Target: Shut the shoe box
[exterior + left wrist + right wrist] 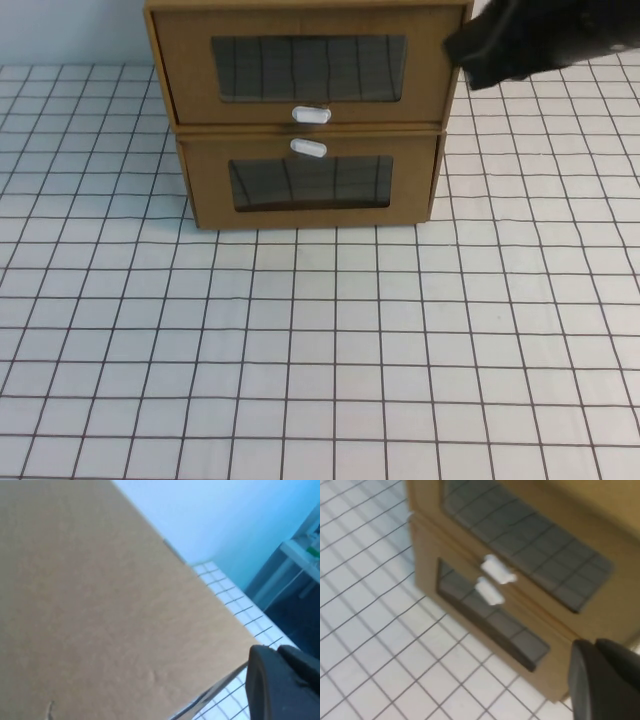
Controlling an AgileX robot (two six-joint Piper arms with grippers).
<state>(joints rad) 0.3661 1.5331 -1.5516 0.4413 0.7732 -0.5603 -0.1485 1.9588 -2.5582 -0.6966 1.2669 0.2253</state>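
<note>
Left claw (280,680): close beside the box stack's plain cardboard side, seen only in the left wrist view; fingers can't tell, open or clenched. Not visible in the high view.
Table (320,360): white w/ dark grid lines, stack sits at its far edge.
Shoe box (310,65): upper drawer of the stack, brown cardboard, clear window in front, white tab (311,115) just under the window.
Shoe box state: front looks about level w/ the frame edges, judged nearly or fully pushed in; can't tell for sure if a small gap is left.
Lower drawer (310,185): directly under the shoe box, touching it; its white handle (308,149) sits above its window, just below the shoe box's tab.
Right claw (480,55): clenched, nothing in it; at the shoe box's upper right front corner, looks touching or just off it, can't tell which.
Risk 1: a push only at the right corner could skew the drawer & jam it in the frame.
Risk 2: hard shove could slide the whole stack back on the smooth table, since nothing visibly anchors it.
Risk 3: the two white handles are near each other, so aiming low would press the wrong drawer.
</note>
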